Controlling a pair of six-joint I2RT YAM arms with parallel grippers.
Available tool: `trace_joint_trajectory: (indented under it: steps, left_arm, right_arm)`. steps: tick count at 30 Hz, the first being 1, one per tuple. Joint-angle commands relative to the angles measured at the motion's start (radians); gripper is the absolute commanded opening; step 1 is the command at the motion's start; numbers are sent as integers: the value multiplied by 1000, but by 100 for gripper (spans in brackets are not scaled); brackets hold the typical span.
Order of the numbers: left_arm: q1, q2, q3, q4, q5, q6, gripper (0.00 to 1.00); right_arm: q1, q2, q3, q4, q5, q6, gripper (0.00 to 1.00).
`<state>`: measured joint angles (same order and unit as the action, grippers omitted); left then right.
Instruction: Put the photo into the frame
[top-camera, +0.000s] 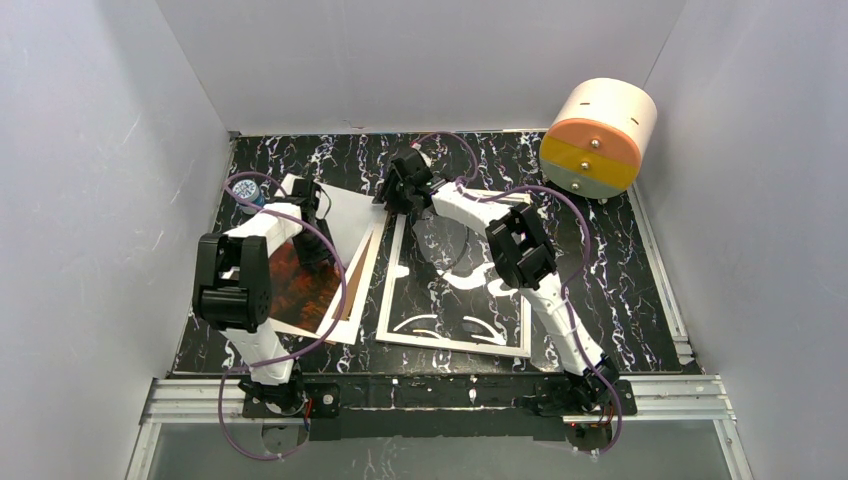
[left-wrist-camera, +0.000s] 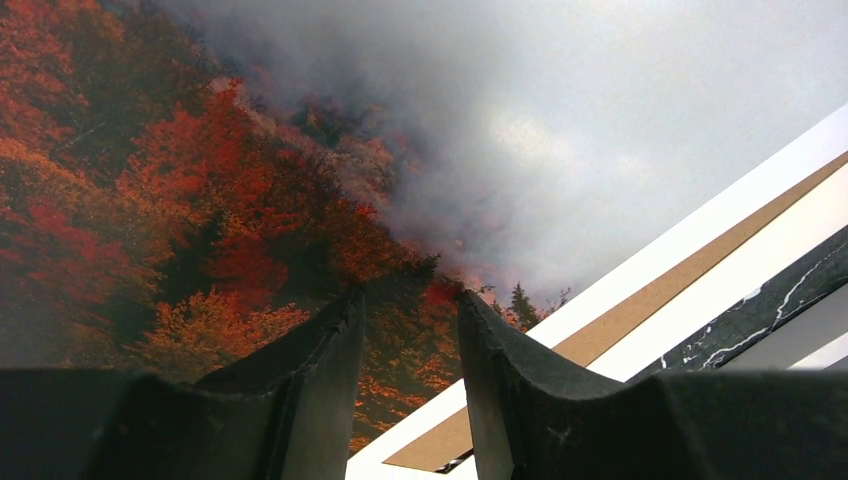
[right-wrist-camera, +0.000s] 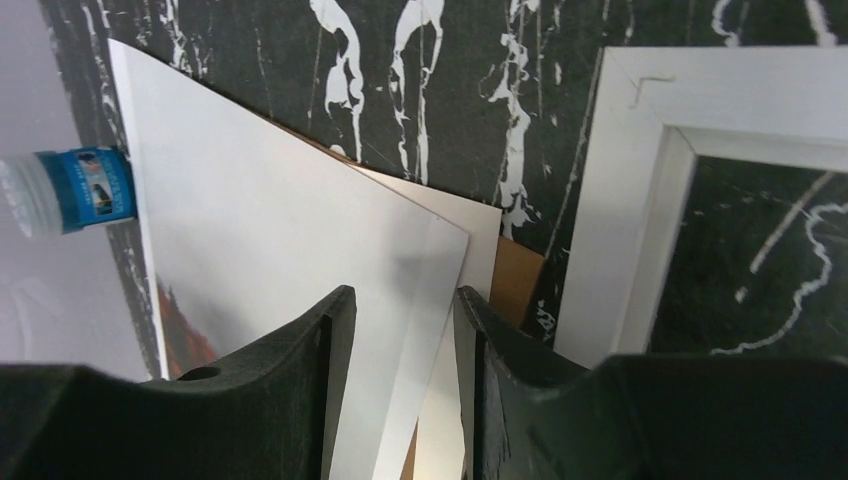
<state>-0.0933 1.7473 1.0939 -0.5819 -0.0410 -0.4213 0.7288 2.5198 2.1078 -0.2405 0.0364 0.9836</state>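
The photo (top-camera: 300, 290), red-orange forest under grey mist, lies at the left on a brown backing board (left-wrist-camera: 680, 285) and a white sheet (right-wrist-camera: 470, 240). My left gripper (top-camera: 315, 250) is open just above the photo (left-wrist-camera: 250, 180), with its tips (left-wrist-camera: 410, 295) over the trees near the white border and nothing between them. The frame (top-camera: 455, 290), with a white rim and a clear pane, lies flat in the middle. My right gripper (top-camera: 392, 200) reaches over its far left corner (right-wrist-camera: 620, 200). It is open (right-wrist-camera: 403, 295), with its jaws either side of the photo's glossy right edge (right-wrist-camera: 280, 230).
A white-and-orange drum (top-camera: 597, 138) stands at the back right. A small blue-labelled bottle (top-camera: 245, 192) stands by the left wall at the photo's far corner and also shows in the right wrist view (right-wrist-camera: 65, 190). Grey walls close in three sides.
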Motion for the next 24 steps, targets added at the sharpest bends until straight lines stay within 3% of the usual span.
trace_joint_trajectory:
  steps: [1,11,16,24]
  left_arm:
    - [6,49,-2,-58,-16,36,37]
    - [6,87,-3,-56,11,50,36]
    - [6,99,-6,-51,40,50,36]
    - [4,76,-91,10,261,-8,36]
  right_arm:
    - [-3,67,11,44,-109,0,50]
    - [-2,58,-54,200,-374,14,50]
    - [-2,22,-105,219,-399,17,50]
    - [2,-69,-163,139,-383,-63,49]
